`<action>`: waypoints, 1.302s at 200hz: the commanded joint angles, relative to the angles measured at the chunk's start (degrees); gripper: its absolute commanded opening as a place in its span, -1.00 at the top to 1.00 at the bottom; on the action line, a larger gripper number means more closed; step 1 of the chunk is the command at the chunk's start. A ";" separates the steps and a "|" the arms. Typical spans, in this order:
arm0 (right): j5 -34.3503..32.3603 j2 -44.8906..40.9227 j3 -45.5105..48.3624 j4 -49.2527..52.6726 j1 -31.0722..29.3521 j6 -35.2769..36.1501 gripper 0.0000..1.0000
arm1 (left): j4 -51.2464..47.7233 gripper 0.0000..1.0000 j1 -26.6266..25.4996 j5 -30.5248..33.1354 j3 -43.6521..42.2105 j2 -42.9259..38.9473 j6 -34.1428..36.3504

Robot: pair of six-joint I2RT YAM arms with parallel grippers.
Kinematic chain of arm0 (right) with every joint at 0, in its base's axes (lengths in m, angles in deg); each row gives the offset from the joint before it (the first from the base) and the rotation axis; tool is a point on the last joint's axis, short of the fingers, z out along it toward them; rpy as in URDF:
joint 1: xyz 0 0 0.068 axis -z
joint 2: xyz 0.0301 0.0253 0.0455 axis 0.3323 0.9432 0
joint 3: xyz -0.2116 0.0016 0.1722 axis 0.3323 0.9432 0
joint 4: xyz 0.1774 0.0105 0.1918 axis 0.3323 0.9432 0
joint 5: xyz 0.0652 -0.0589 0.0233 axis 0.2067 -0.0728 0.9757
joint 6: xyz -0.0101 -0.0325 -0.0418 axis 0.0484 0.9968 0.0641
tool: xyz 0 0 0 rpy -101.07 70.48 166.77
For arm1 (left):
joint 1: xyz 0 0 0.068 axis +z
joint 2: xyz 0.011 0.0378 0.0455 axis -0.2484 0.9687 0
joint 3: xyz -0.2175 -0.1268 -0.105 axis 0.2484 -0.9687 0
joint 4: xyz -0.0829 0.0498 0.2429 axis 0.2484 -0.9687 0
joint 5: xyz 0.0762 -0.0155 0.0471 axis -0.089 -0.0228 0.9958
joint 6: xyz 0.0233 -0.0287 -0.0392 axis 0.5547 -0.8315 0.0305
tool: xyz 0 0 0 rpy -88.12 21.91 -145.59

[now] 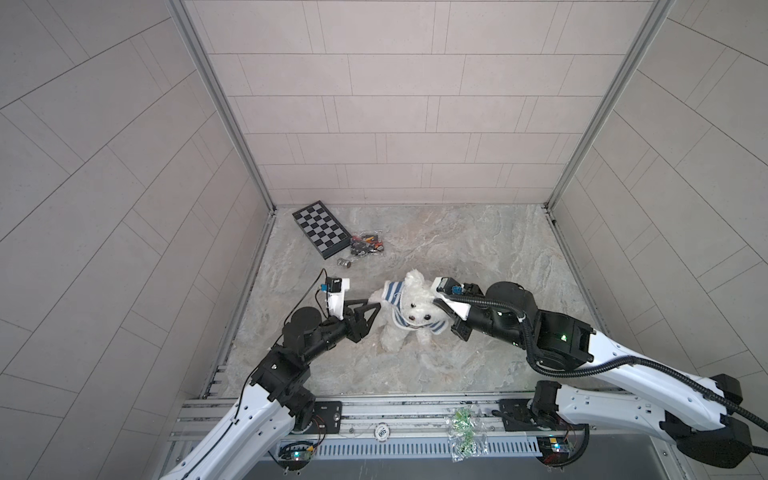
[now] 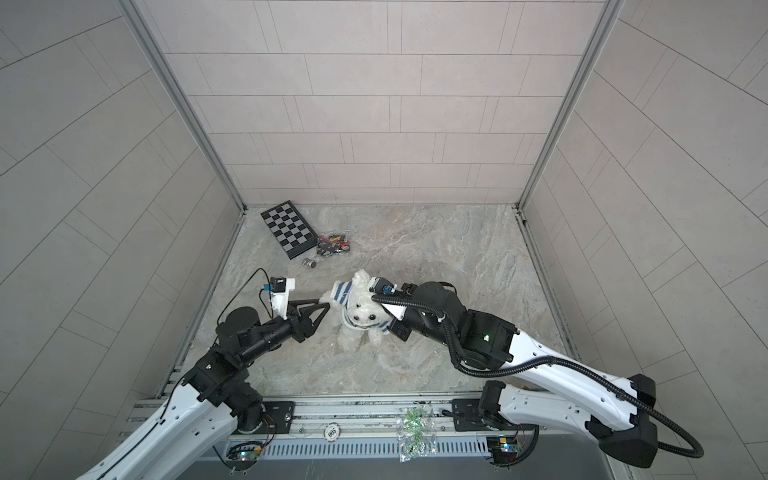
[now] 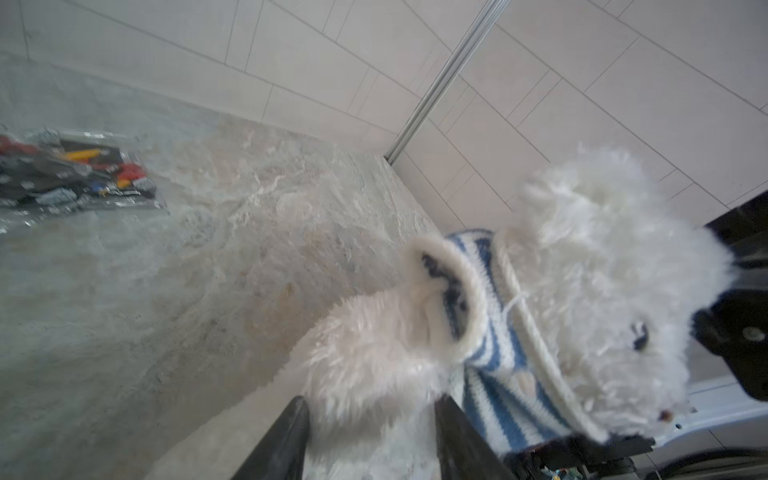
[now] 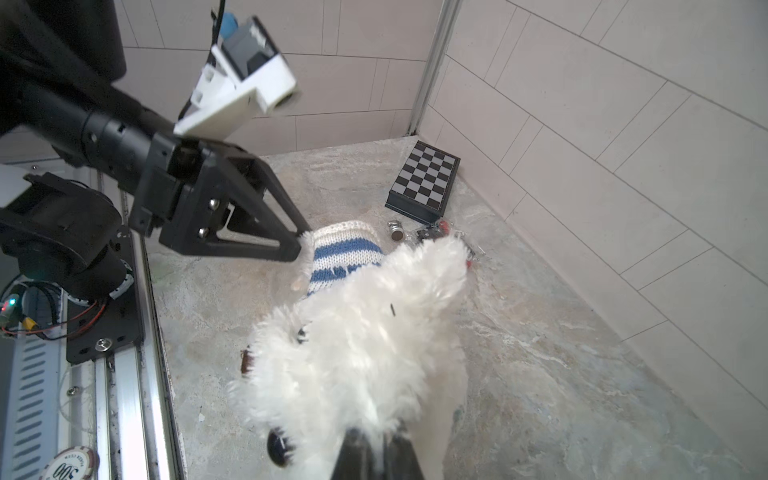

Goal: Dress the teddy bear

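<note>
Dressing looks half done: striped shirt [image 1: 392, 291] round teddy bear [image 1: 417, 308] neck, paw [image 3: 365, 353] not through sleeve [image 3: 471, 291]. Your left gripper [image 1: 374, 302] gapes around paw; right gripper [image 4: 374, 435] clamps head fur. Torso not yet covered.

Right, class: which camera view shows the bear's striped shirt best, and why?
The left wrist view: the striped shirt shows close up, with cuff, stripes and collar clear. The right wrist view shows only one sleeve beyond the teddy bear's head. In both top views the shirt is small.
</note>
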State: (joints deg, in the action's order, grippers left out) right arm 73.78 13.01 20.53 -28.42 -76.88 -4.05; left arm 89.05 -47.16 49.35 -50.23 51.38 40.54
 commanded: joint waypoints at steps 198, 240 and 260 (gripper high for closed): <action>4.23 -4.15 3.26 -5.93 4.07 -4.45 1.00 | 20.72 1.00 -8.40 4.20 -0.28 18.63 -8.14; 1.09 -7.09 5.52 -6.51 6.82 -8.70 1.00 | 12.34 1.00 -4.69 8.86 -0.02 22.11 -9.01; -1.09 -8.33 7.02 -7.87 7.63 -10.72 1.00 | 11.64 1.00 -3.19 9.52 -0.53 24.40 -8.90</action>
State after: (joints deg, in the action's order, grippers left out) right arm 76.88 7.57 27.06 -31.45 -70.26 -11.29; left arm 105.99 -52.38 55.14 -50.69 73.37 31.69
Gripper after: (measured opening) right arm 0.060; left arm 0.046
